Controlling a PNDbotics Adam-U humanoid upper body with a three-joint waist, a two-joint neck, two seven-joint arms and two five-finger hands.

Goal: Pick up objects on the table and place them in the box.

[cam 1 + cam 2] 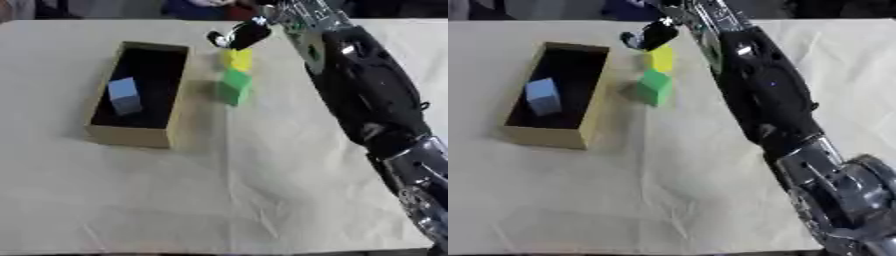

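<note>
Cream cloth covered the table. One blue block lay inside the box, at 9 o'clock in view. Yellow block and green block were not yet boxed, touching, just at 3 o'clock of the box. Right hand sat at the yellow block's 12 o'clock edge; fingers' spread: cannot tell. Judged roughly one of three done.

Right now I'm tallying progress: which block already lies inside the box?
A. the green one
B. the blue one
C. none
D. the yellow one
B: the blue block sits inside the box, while the yellow block and green block stand on the table beside it.
</note>
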